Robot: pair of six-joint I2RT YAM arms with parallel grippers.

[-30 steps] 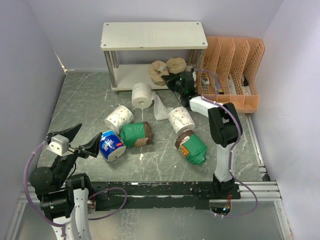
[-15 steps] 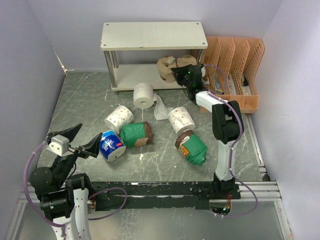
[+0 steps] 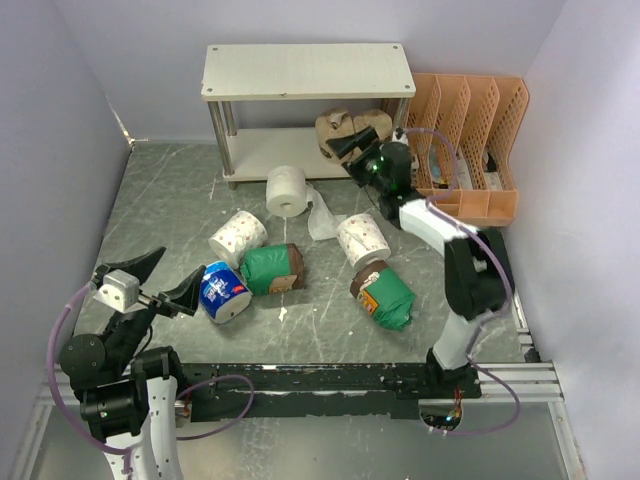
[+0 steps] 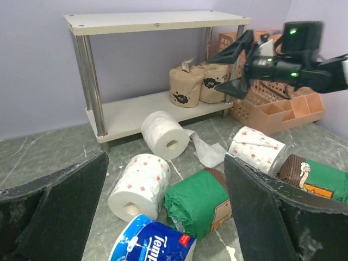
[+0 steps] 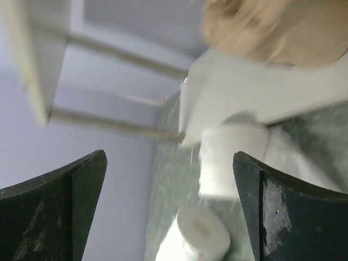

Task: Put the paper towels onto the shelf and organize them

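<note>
Two tan paper towels [image 3: 340, 130] [image 3: 373, 122] stand side by side on the lower board of the shelf [image 3: 262, 150]. My right gripper [image 3: 345, 157] hangs open just in front of them, touching neither; its own view is blurred and shows one tan roll [image 5: 272, 27] above. On the floor lie a plain white roll [image 3: 286, 190] with a loose sheet, two patterned rolls [image 3: 238, 238] [image 3: 363, 238], two green-wrapped rolls [image 3: 272, 268] [image 3: 385, 295] and a blue-white roll [image 3: 224, 291]. My left gripper [image 3: 172, 272] is open and empty beside the blue-white roll [image 4: 152, 244].
An orange perforated file organizer [image 3: 465, 140] stands right of the shelf, close behind my right arm. Purple walls close in the floor on three sides. The shelf's top board [image 3: 305, 70] carries nothing.
My right gripper shifted the tan rolls rightward along the lower board, opened and drew back slightly. The left arm has not moved.
</note>
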